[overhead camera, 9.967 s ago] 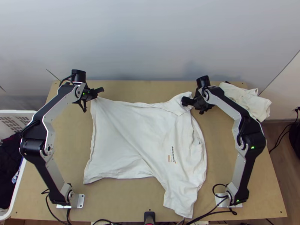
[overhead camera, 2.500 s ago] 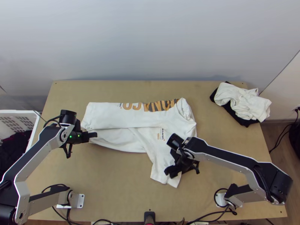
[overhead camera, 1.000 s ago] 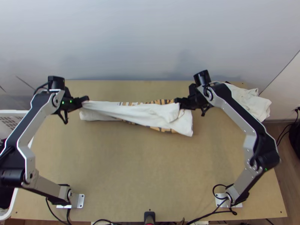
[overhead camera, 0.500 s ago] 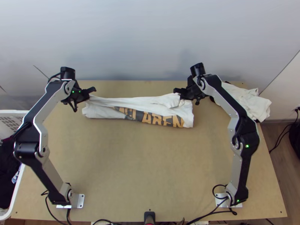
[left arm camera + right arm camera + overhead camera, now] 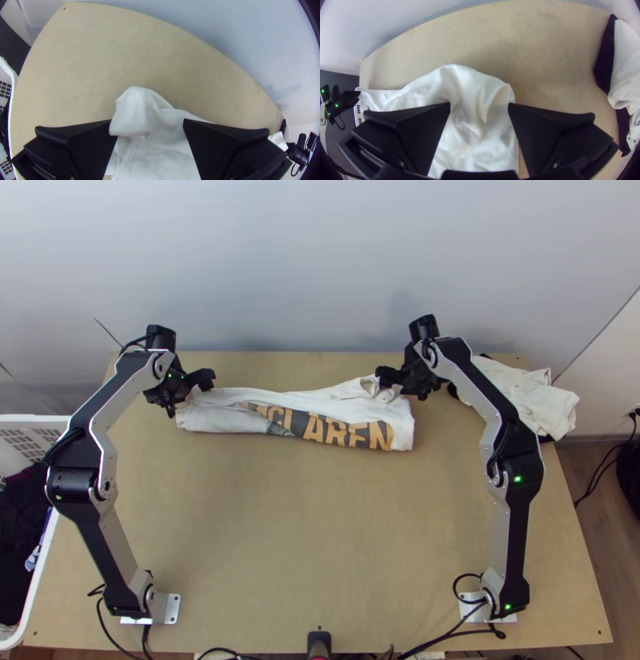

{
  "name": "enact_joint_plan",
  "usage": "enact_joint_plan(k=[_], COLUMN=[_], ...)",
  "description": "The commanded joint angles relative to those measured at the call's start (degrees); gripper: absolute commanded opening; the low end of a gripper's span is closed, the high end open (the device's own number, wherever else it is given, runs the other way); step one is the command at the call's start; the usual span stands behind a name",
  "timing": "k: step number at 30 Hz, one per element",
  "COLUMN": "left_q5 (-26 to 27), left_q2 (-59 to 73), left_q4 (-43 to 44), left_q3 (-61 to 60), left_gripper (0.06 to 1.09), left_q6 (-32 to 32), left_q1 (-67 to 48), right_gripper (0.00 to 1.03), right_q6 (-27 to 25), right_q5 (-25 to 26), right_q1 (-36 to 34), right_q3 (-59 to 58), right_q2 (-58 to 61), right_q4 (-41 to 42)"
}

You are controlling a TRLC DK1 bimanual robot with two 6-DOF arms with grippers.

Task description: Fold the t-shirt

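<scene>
T-shirt (image 5: 298,414) in the top view: folded over into a long, narrow band, big print facing up, running from just beside and below the left gripper (image 5: 192,394) across to the right gripper (image 5: 402,388), whose fingers are over its far corner at that end. The far edge is wavy and a bit rumpled, most of all next to the right gripper. A heap of white and dark cloth (image 5: 522,394) sits beyond the right gripper, on its outer side.

In the left wrist view, the left gripper's fingers are spread wide. A soft peak of cloth stands between them, close to one fingertip, and I can't see it pinched.

In the right wrist view, the right gripper's fingers are well parted too, with loose folds humped between them and no sign of a grip.

My read is that the lengthwise fold has just been laid down and let go. Next, both grippers should lift clear without snagging those humps, perhaps pat the far edge straight, then bring one end in over the middle.
</scene>
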Motion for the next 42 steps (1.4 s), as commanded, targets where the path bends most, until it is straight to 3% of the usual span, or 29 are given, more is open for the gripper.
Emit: enact_joint_plan(k=[1, 17, 28, 39, 42], left_q5=[0.2, 0.1, 0.2, 0.1, 0.1], left_q2=[-1.7, -10.4, -7.0, -2.6, -2.2], left_q4=[-1.6, -0.8, 3.7, 3.8, 3.5], left_q3=[2.5, -11.6, -14.2, -14.1, -14.2], left_gripper=[1.04, 1.04, 1.04, 1.03, 0.96], left_q6=[0.9, 8.9, 8.9, 8.8, 8.8], left_q1=[-0.5, 1.5, 0.0, -2.4, -3.2], right_gripper=[0.99, 0.99, 0.99, 0.99, 0.99], right_q6=[0.6, -0.3, -2.6, -2.9, -2.8], right_q5=[0.0, 0.0, 0.0, 0.0, -0.1], right_q1=[-0.3, 5.4, 13.0, 16.1, 16.4], right_q3=[1.7, 1.3, 1.6, 5.0, 6.9], right_q2=[-2.6, -13.0, -12.7, -8.4, -5.6], right_q4=[-1.7, -5.6, -6.7, -6.7, -6.7])
